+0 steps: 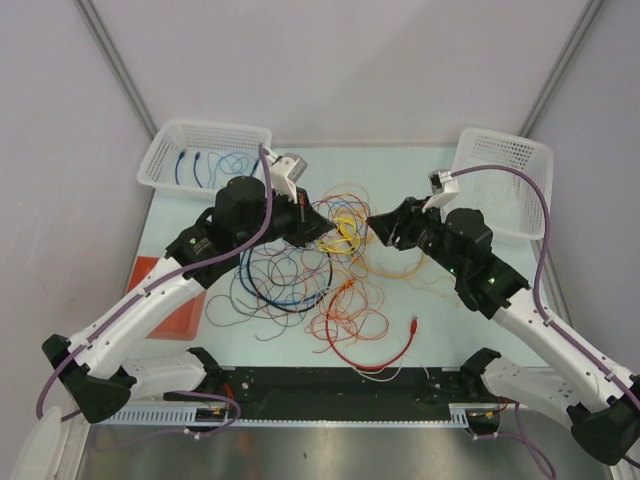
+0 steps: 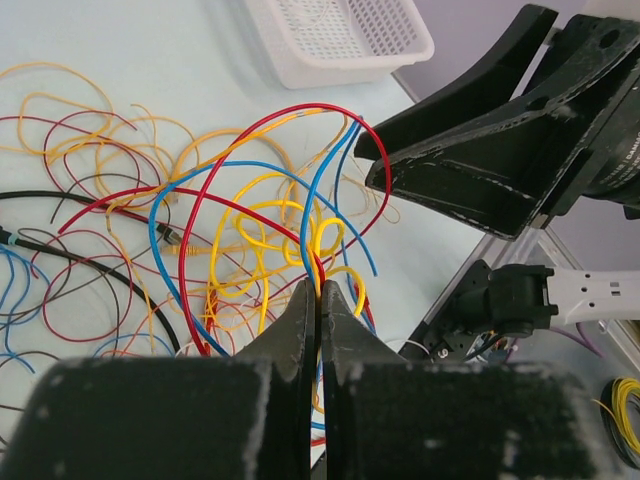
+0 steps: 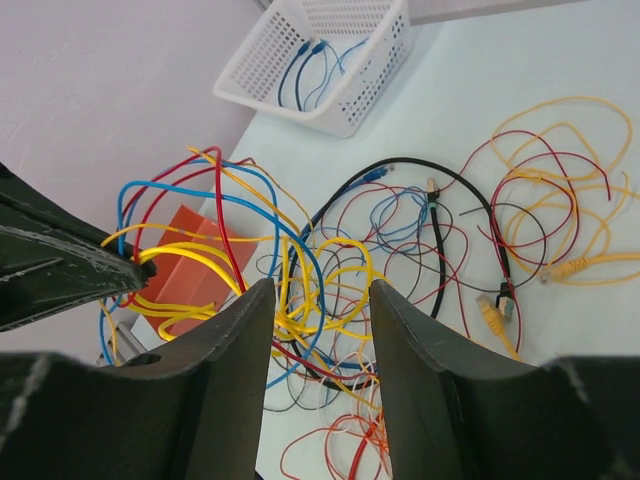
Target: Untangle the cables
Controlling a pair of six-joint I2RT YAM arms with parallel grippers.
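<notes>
The cables (image 1: 300, 275) lie in a loose tangle of red, blue, yellow, orange and black strands across the middle of the table. My left gripper (image 1: 326, 229) is shut on a bundle of yellow, blue and red cables (image 2: 300, 215), which rise in loops from its tips (image 2: 319, 290). Just to its right, my right gripper (image 1: 374, 228) faces it, open. In the right wrist view its jaws (image 3: 320, 295) stand apart, and the lifted yellow loops (image 3: 330, 270) show in the gap without touching either finger. A thick red cable (image 1: 385, 355) curves along the table's front.
A white basket (image 1: 215, 127) at the back left holds blue cables (image 1: 200, 165). A second white basket (image 1: 510, 145) stands at the back right. An orange-red flat tray (image 1: 165, 300) lies at the left edge under my left arm. The two grippers are close together.
</notes>
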